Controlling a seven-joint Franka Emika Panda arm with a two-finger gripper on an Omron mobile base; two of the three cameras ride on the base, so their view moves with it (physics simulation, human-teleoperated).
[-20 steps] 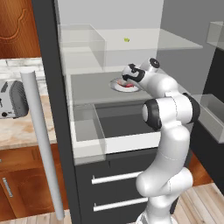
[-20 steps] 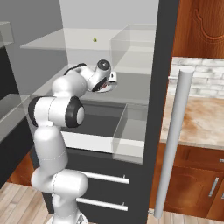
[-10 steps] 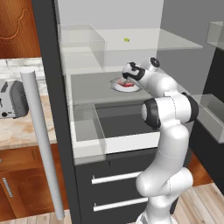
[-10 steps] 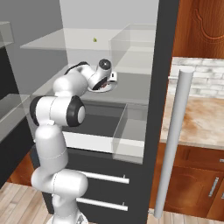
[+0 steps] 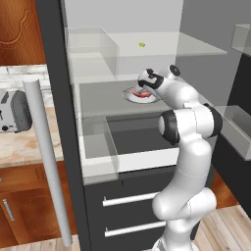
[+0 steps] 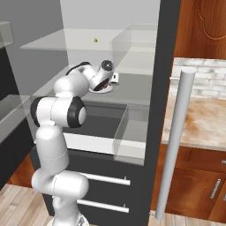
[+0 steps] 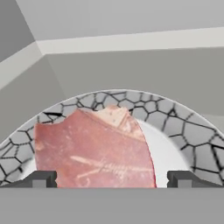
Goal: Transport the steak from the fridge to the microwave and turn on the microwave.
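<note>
Steak (image 7: 94, 148), a pinkish-red slab, lies on a round plate (image 7: 183, 131) with a grey cracked-stone rim, set on a grey shelf inside the open fridge (image 5: 59, 88). The gripper (image 7: 112, 180) reaches into the fridge over the plate, its jaws spread wide with one dark fingertip on either side of the meat; nothing is grasped yet. In the left base view the plate (image 5: 131, 94) sits near the middle of the shelf, with the gripper (image 5: 145, 84) right over it. In the right base view the white arm bends in from the left and the gripper (image 6: 107, 84) sits over the plate (image 6: 114, 87). A long silver door handle (image 6: 174, 145) stands in the foreground at right. By this showing the task is at its start: the approach to the steak is nearly complete, while the grasp, the carry to the microwave and switching it on all remain.
</note>
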